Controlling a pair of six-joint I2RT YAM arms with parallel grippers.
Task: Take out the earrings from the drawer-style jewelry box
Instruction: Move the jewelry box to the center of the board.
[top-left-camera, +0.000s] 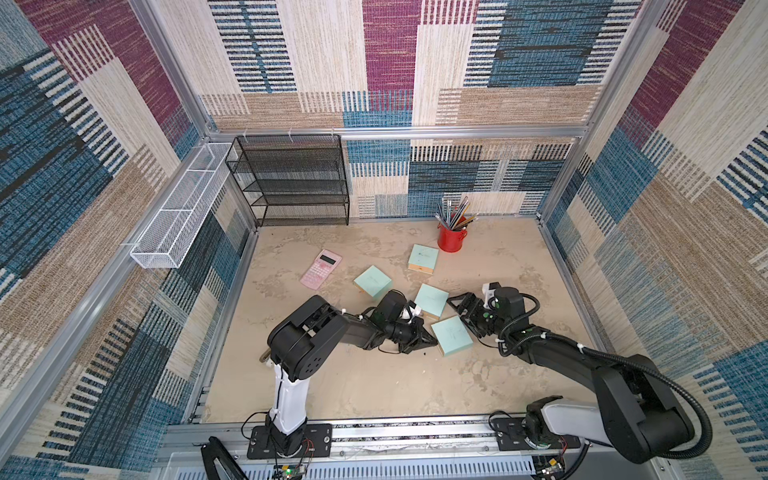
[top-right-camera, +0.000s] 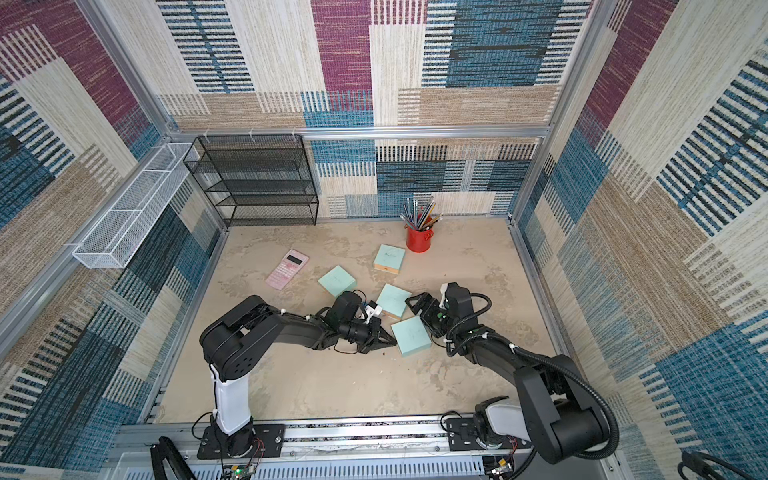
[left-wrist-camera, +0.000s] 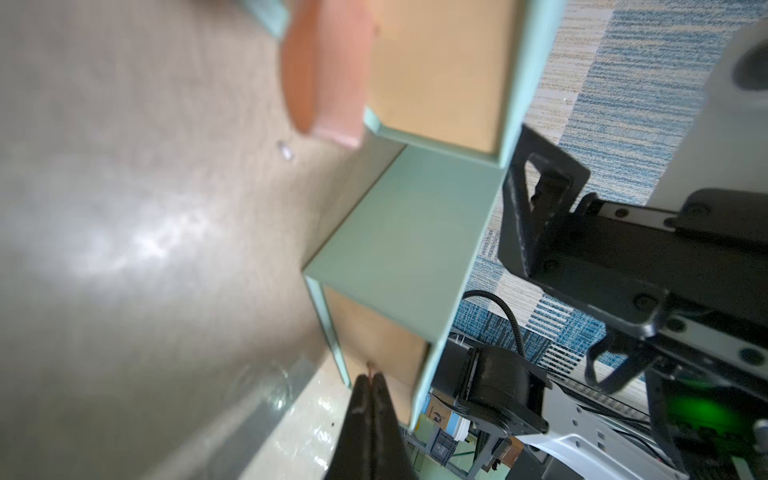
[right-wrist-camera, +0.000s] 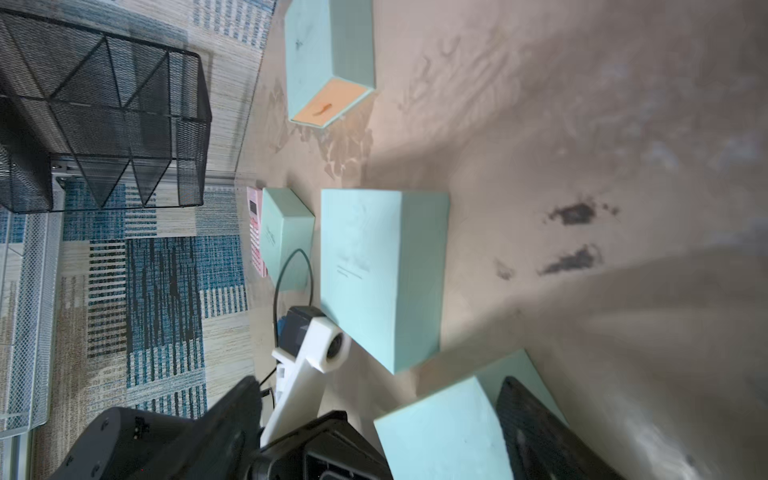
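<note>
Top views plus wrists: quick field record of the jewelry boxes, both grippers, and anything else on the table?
boxes: four mint-green boxes on the table
nearest box: drawer in, orange front recessed
left gripper: shut on the pull tab of that drawer
right gripper: open, at the nearest box's opposite side; contact unclear
earrings: only a silvery speck on the table, possibly one
other: pink calculator, red pencil cup, black mesh shelf
</note>
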